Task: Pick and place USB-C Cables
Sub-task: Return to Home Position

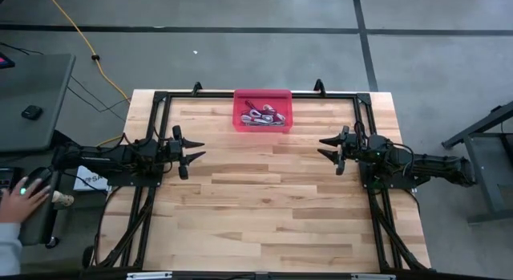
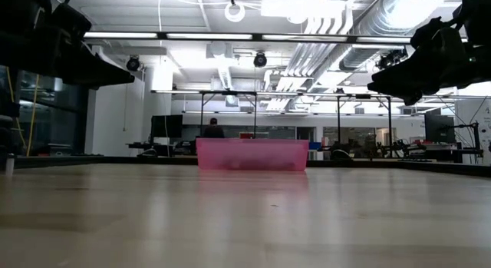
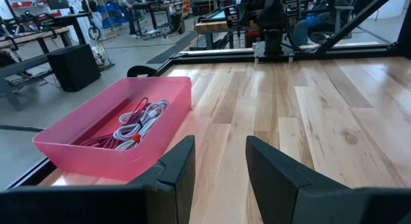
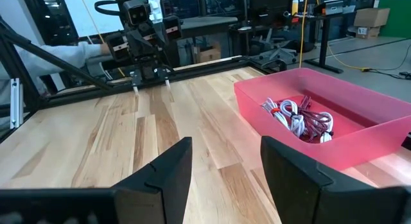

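**Wooden counter (image 1: 264,200): USB-C Cables (image 1: 263,116) lie inside the pink bin (image 1: 262,92)**

Left hand (image 1: 200,149) and right hand (image 1: 322,147) hang on opposite sides of the pink bin, both short of it, each partly open and holding nothing. The cable heap runs along the bin's long side, about equally near either hand.

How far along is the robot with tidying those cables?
Nearly finished, it seems. The cables lie piled in the pink bin; none shows on the table. The left gripper and right gripper hang open, holding nothing, at either side. Nothing looks left to pick.
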